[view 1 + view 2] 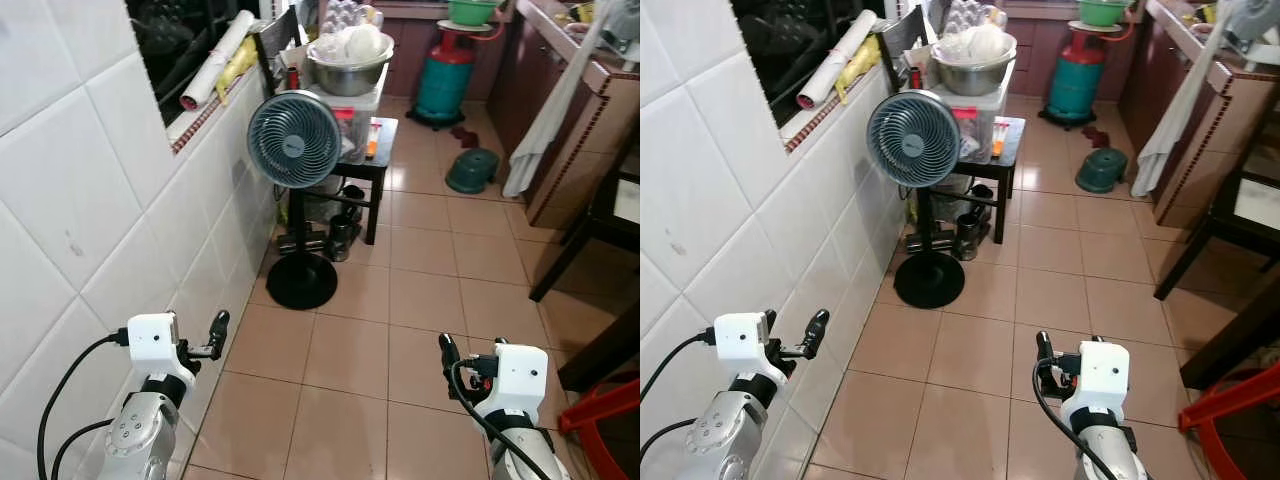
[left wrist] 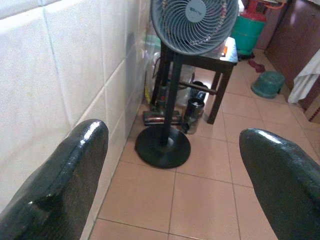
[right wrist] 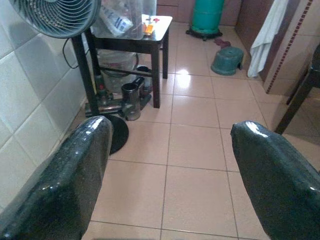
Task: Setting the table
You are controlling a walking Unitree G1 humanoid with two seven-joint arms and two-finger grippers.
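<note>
While both grippers hang spread and empty, a fan stands ahead.

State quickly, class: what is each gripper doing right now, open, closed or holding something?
Left gripper: open, fingers wide apart, holding nothing, raised near the tiled wall.
Right gripper: open, holding nothing, raised over the floor tiles.

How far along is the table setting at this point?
Nothing looks done. The left gripper and right gripper are both open and hold nothing, above tiled floor facing a standing fan. No tableware is picked up yet, so the whole setting is left.
</note>
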